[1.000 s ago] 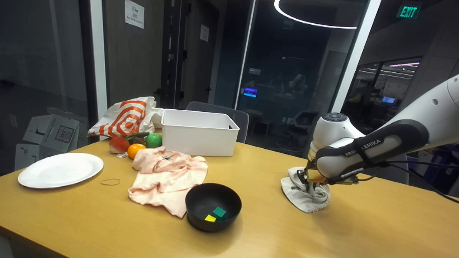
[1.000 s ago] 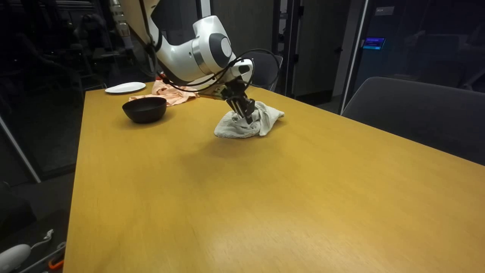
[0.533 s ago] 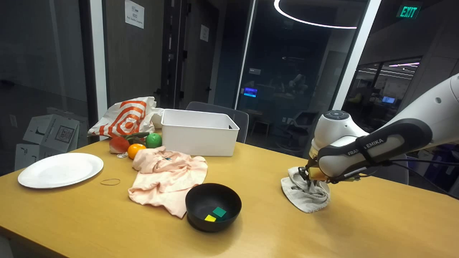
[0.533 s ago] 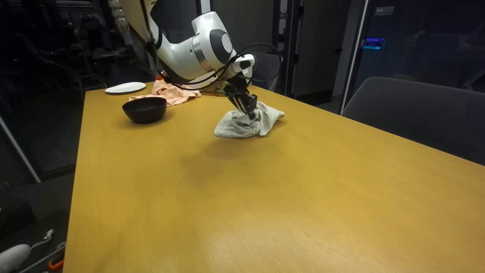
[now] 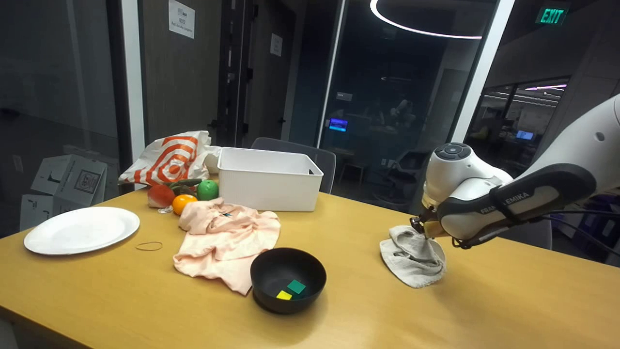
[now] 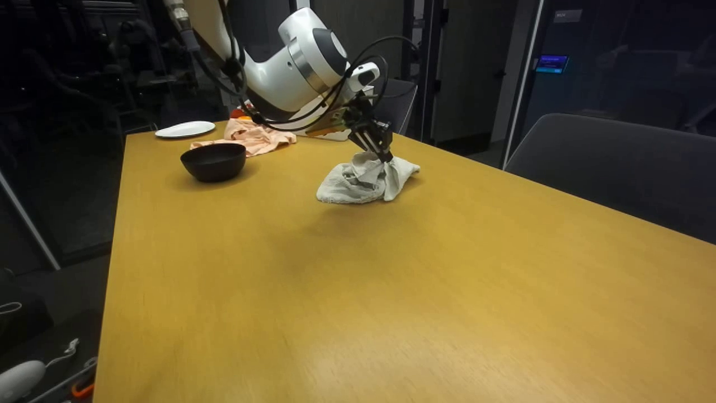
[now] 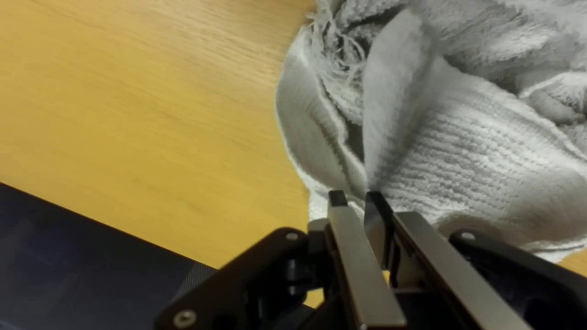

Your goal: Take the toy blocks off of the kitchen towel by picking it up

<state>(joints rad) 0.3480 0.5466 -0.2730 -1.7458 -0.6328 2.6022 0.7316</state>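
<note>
Near a long edge of the table (image 6: 391, 291), a fold of the towel (image 5: 412, 266) is pinched by the gripper (image 7: 356, 197), its tips parted only by a narrow gap; the rest of the towel is bunched on the tabletop. Well apart, toward the end where the plate (image 5: 82, 230) is laid, the bowl (image 6: 213, 162) is set just beside the pink cloth (image 5: 227, 242), with a green piece (image 5: 296, 287) and a yellow piece (image 5: 284, 295) held inside. Along that long edge, in an exterior view, a white bin (image 5: 269, 189), a bag (image 5: 174, 157) and some bright produce (image 5: 184, 204) are grouped. Beyond it, gray chairs (image 6: 621, 173), dark glass (image 5: 387, 63) and a lit exit sign (image 5: 551, 16) are seen.
</note>
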